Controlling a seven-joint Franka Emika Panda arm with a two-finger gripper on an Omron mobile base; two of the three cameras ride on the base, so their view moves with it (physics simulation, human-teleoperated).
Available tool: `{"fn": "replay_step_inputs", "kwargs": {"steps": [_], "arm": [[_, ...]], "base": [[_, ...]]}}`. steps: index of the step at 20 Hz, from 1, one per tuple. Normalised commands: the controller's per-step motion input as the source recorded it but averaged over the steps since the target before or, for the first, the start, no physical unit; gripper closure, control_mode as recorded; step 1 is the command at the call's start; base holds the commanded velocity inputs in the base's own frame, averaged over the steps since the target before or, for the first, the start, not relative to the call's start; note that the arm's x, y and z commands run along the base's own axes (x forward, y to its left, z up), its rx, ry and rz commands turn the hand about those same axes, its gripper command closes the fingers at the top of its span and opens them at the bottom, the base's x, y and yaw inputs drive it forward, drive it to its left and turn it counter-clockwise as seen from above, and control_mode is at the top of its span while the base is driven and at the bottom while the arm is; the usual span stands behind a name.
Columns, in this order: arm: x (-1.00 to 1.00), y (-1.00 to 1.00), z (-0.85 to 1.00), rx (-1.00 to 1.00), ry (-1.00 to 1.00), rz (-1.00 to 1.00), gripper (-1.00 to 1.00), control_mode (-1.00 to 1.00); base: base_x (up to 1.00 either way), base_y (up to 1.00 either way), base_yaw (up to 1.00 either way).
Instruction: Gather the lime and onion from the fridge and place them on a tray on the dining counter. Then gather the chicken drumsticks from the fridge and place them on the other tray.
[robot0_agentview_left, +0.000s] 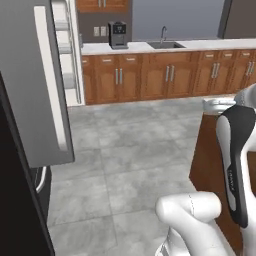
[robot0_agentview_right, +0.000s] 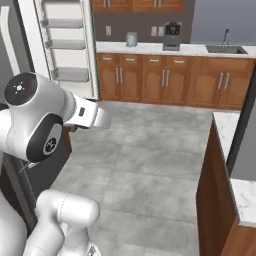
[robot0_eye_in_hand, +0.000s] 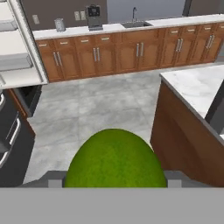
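The pincer (robot0_eye_in_hand: 114, 183) is clamped around the lime (robot0_eye_in_hand: 115, 159), which sits right between the finger tips and bulges up in front of the hand camera. The grip looks wide and rests on a round, smooth ball, so the lime could roll or squirt out if the arm swings fast or the base jolts while turning.

Ahead and to the right of the pincer lies the dining surface (robot0_eye_in_hand: 197, 87), its marble edge and brown side panel close by. A low carry could knock the lime or the fingers against that edge; the lime has to come in above the top, not level with it. A dark upright post stands on the surface further right, another thing to steer round.

To the left of the pincer the fridge (robot0_eye_in_hand: 17, 52) stands with its door (robot0_agentview_left: 37, 85) swung wide, narrowing the way on that side. Between the two, bare grey floor (robot0_eye_in_hand: 96, 105) gives good room. I cannot make out a tray from here, possibly further along the surface.
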Motion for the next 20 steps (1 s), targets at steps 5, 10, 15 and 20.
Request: {"fn": "replay_step_inputs", "kwargs": {"steps": [5, 10, 15, 20], "arm": [[0.00, 0.00, 0.00, 0.00, 0.00, 0.00, 1.00, 1.00], [0.00, 0.00, 0.00, 0.00, 0.00, 0.00, 1.00, 1.00], [0.00, 0.00, 0.00, 0.00, 0.00, 0.00, 1.00, 1.00], [0.00, 0.00, 0.00, 0.00, 0.00, 0.00, 1.00, 1.00]], "base": [[-0.91, -0.03, -0.19], [-0.77, -0.27, -0.16], [-0.34, -0.56, -0.09], [-0.02, -0.76, -0.03]]}}
